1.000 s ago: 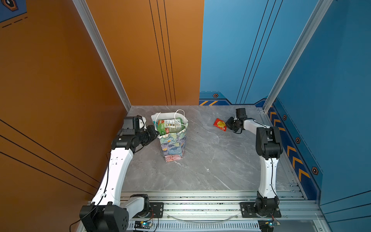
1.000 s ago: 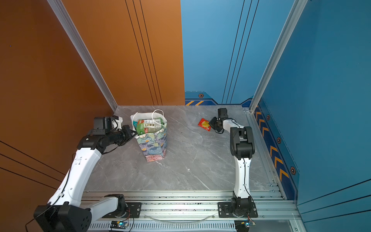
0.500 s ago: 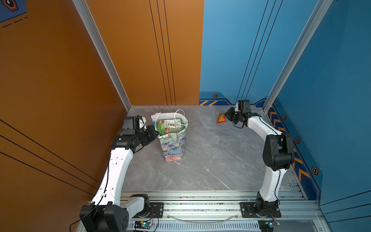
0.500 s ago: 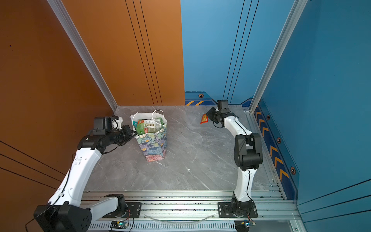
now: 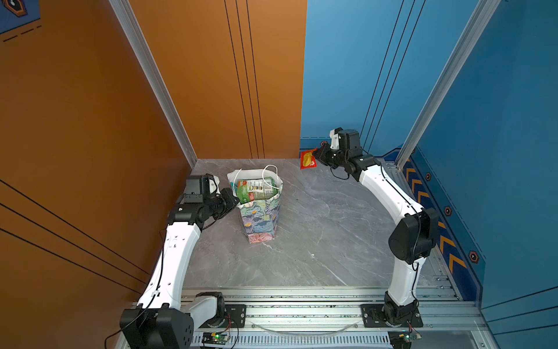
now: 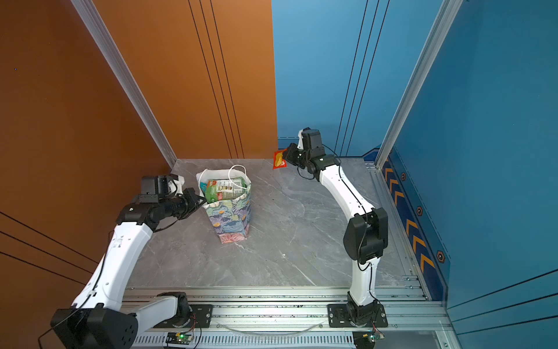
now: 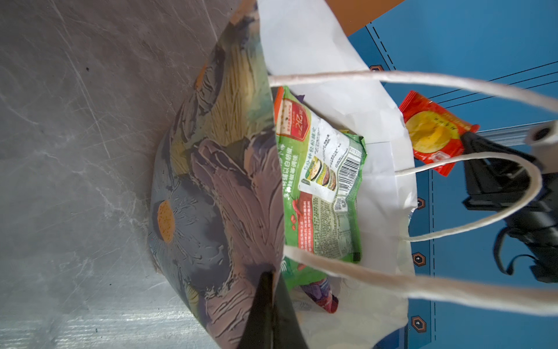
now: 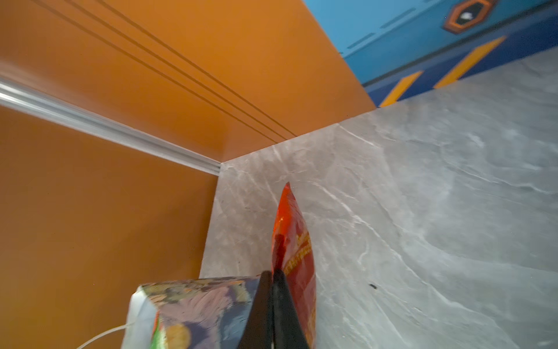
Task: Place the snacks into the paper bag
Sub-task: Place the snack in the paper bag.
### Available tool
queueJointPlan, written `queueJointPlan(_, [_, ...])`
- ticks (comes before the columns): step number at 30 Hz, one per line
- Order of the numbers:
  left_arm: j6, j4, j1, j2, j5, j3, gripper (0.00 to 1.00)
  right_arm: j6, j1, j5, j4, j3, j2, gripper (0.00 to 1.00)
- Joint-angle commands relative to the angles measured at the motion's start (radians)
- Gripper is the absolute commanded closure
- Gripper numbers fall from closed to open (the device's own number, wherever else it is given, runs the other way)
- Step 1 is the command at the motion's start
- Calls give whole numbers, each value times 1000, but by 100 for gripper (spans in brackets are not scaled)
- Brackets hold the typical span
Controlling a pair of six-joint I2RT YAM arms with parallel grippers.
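Observation:
The flower-print paper bag (image 5: 261, 217) (image 6: 231, 217) stands upright left of the table's middle in both top views. A green snack packet (image 5: 255, 189) (image 7: 320, 181) sticks out of its mouth, with a purple packet (image 7: 320, 290) beside it. My left gripper (image 5: 235, 197) (image 7: 273, 278) is shut on the bag's near rim. My right gripper (image 5: 316, 154) (image 8: 273, 275) is shut on one corner of a small red snack packet (image 5: 308, 159) (image 6: 279, 159) (image 8: 294, 241). The packet hangs in the air by the back wall, right of the bag and apart from it.
The bag's white cord handles (image 7: 453, 175) arch over its mouth. An orange wall (image 5: 211, 90) and a blue wall (image 5: 347, 75) close the back, with another blue wall on the right. A metal rail (image 5: 302, 305) runs along the front edge of the grey marble table (image 5: 317, 235).
My right arm has lifted the red packet off the table and carried it up toward the back wall. The left arm and the bag have not moved.

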Motion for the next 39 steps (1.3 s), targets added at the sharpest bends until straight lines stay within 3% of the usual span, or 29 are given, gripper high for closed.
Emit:
queueJointPlan(1, [-3, -15, 3, 8, 19, 10, 100, -56, 53, 15, -58, 116, -16, 100])
queueJointPlan(16, [-1, -15, -3, 5, 20, 12, 100, -37, 231, -16, -112, 558, 197, 100])
queueJointPlan(25, [0, -15, -5, 8, 20, 13, 100, -81, 308, -50, -189, 553, 179, 100])
queueJointPlan(39, [-2, -11, -11, 10, 18, 14, 100, -91, 406, -68, -211, 375, 103, 100])
